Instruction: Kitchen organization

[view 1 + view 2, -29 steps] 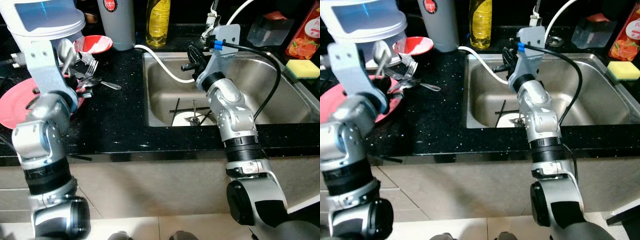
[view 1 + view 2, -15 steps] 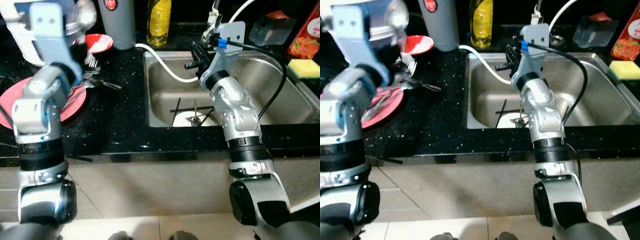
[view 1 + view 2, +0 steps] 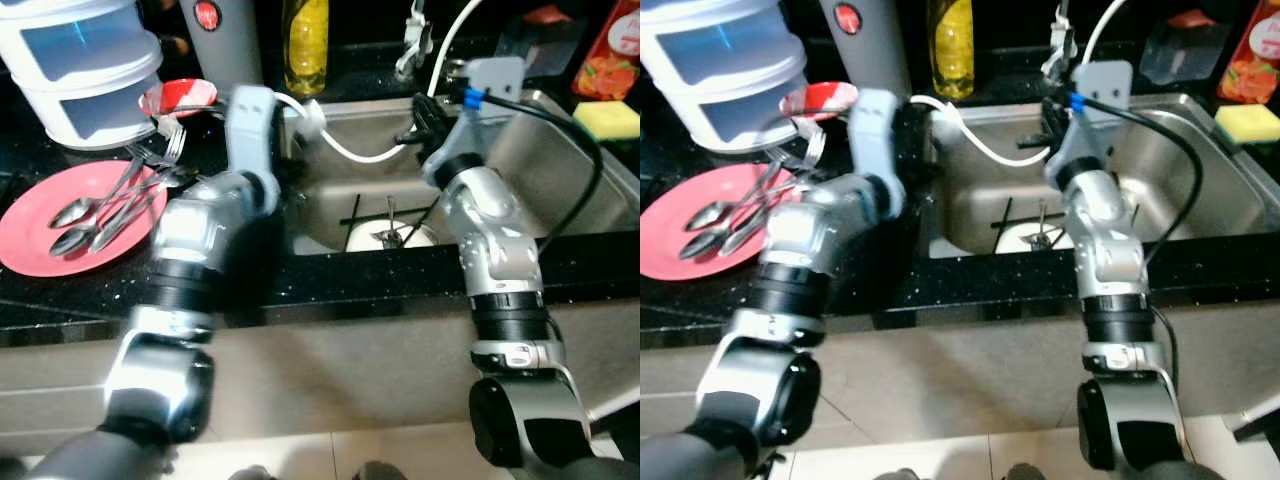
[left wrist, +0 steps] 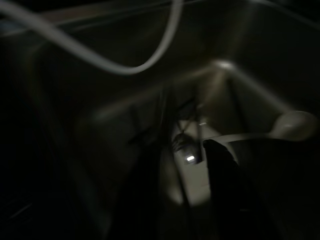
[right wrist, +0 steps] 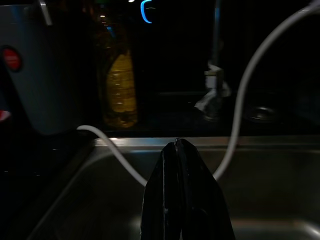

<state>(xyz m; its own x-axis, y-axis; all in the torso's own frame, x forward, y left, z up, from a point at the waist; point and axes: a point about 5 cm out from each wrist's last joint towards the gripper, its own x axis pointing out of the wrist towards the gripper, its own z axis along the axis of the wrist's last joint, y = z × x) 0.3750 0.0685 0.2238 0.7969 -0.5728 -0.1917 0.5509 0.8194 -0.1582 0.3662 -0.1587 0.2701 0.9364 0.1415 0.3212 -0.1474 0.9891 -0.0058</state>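
Observation:
My left gripper (image 3: 303, 118) reaches over the left rim of the steel sink (image 3: 560, 140). It is shut on a spoon (image 4: 292, 124), whose bowl sticks out sideways from the fingertips (image 4: 212, 150) above the basin. Down in the sink lies a white plate (image 3: 392, 238) with a fork and dark chopsticks on it. My right gripper (image 3: 425, 108) hovers over the back of the sink, shut and empty, its fingers (image 5: 176, 150) pressed together. On the counter at the left, a pink plate (image 3: 30, 235) carries several spoons (image 3: 100, 215).
A white hose (image 3: 350, 152) droops across the sink. Forks (image 3: 165, 150), a red bowl (image 3: 180, 95) and a stacked white container (image 3: 80, 60) stand behind the pink plate. A grey tumbler (image 3: 220, 40), yellow bottle (image 3: 305, 40) and yellow sponge (image 3: 607, 118) line the back.
My left arm has swung right from above the pink plate to the sink's left rim, carrying the spoon. The right arm has barely moved. The camera shifted slightly.

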